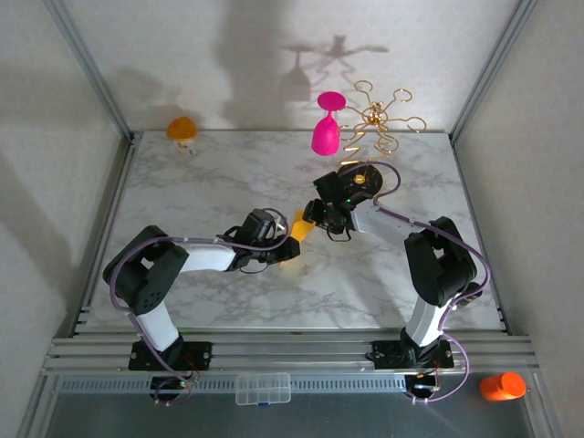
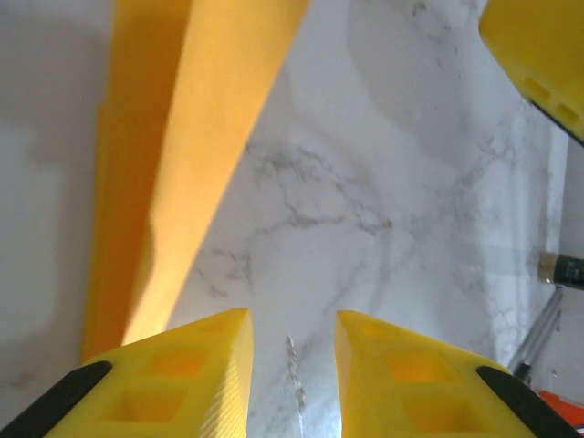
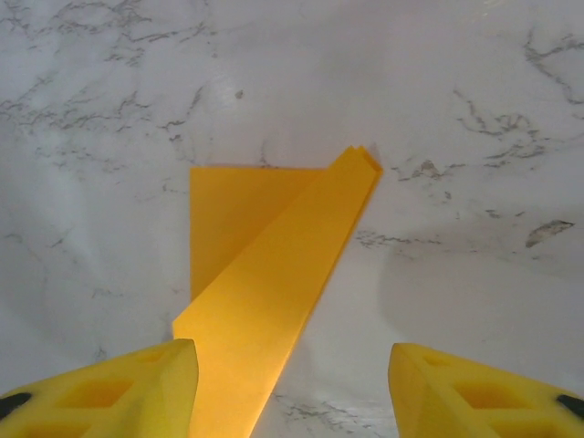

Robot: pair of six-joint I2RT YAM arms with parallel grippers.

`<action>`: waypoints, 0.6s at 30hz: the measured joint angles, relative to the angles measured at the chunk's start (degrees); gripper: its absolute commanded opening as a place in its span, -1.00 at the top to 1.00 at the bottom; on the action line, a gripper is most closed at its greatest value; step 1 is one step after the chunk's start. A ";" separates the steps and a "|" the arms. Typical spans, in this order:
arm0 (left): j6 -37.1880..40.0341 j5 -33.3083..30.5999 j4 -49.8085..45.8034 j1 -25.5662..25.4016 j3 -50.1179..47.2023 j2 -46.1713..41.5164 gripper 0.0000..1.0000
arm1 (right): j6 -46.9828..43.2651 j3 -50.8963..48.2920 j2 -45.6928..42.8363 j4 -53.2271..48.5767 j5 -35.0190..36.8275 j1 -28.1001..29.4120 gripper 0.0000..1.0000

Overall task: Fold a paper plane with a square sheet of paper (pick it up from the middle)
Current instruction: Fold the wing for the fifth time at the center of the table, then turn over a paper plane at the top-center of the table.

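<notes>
Mid-table, folded yellow paper sits between left gripper and right gripper, both released, grasping nothing.

Both arms reach inward, wrists nearly meeting; left claw narrowly parted; right claw spread wide.

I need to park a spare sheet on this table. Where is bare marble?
Bare marble lies far left, between the orange-topped cup and the left arm, and in the near strip between both arm bases. Crowded: the centre around the folded paper, and far right by the pink goblet and gold rack.
</notes>
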 measured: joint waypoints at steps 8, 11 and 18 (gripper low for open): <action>-0.96 -2.93 -1.95 7.30 -4.42 -11.80 0.04 | 0.48 6.75 6.56 -5.49 2.93 2.40 -0.14; -1.18 -6.64 -3.82 11.65 -6.05 -17.07 -0.13 | 1.68 11.10 9.99 -7.43 4.46 5.18 -0.16; -1.09 -13.70 -8.46 17.86 -10.25 -22.99 -0.46 | 6.23 18.16 16.46 -12.59 9.46 10.36 -0.18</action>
